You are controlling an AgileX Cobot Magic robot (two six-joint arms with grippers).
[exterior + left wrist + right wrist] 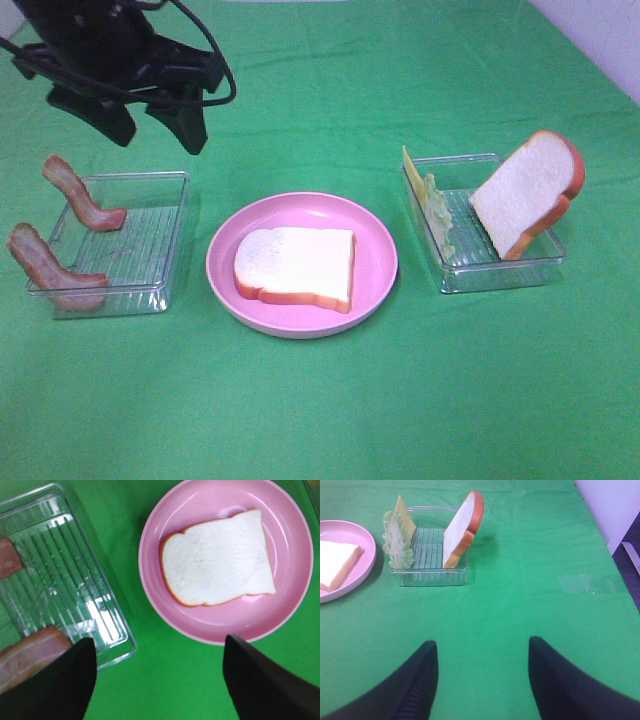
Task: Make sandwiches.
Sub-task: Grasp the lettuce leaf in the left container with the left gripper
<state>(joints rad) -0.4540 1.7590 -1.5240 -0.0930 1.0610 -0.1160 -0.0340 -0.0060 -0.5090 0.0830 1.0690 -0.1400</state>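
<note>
The sandwich parts lie apart. One white bread slice (295, 265) (217, 565) lies flat on the round pink plate (380, 255) (290, 525). Two bacon strips (82, 192) (50, 268) lean in the left clear tray (150, 250) (65, 570). In the right tray (500, 270) (432, 575) stand a cheese square (410, 170) (405, 512), lettuce (437, 215) (397, 540) and a second bread slice (528, 190) (460, 530). My left gripper (155, 125) (160, 680) hangs open above the far side of the left tray, holding nothing. My right gripper (482, 680) is open over bare cloth, away from the right tray.
A green cloth (320, 420) covers the whole table. In the right wrist view, the cloth's edge and a white surface (615, 505) lie beyond the right tray. The right arm does not appear in the exterior view.
</note>
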